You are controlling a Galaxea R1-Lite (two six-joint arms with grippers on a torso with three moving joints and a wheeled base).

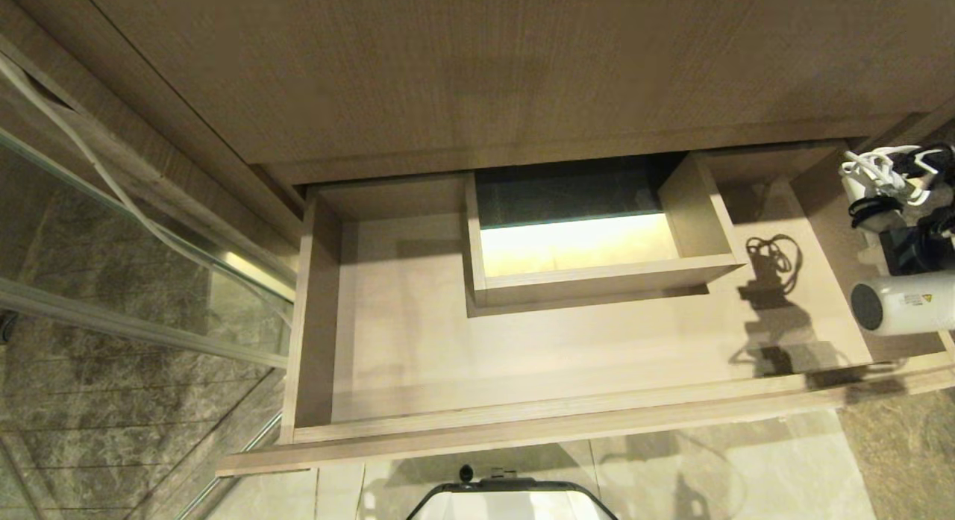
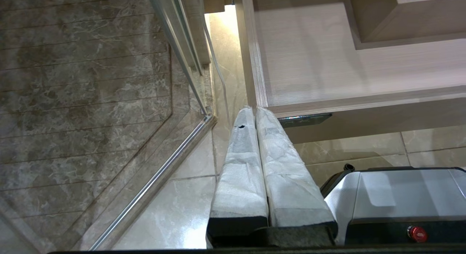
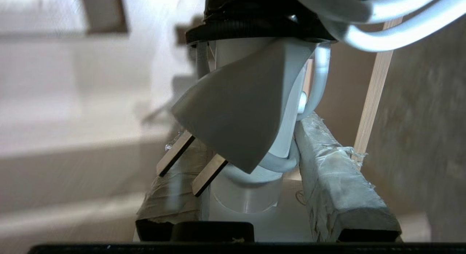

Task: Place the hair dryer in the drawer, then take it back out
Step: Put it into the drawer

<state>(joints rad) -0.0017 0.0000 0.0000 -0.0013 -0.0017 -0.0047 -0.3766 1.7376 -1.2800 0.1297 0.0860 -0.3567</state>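
Observation:
The drawer [image 1: 418, 341] stands pulled out, its light-wood floor bare around the boxed cut-out [image 1: 597, 281] at the middle back. The white hair dryer [image 1: 906, 304] hangs over the drawer's right end, its dark round barrel end facing left, and its bundled cord [image 1: 884, 173] sits above it. My right gripper [image 3: 242, 132] is shut on the hair dryer's handle [image 3: 247, 195], with the plug [image 3: 240, 101] dangling in front of the fingers. The dryer's shadow falls on the drawer floor. My left gripper [image 2: 253, 110] is shut and empty, parked low by the drawer's [image 2: 309, 64] left front corner.
A tall wood panel [image 1: 485, 72] rises above the drawer. A glass shower door with a metal frame [image 1: 134, 318] runs along the left over dark marble floor. My base [image 1: 515, 501] is close to the drawer front, on pale floor tiles [image 1: 709, 475].

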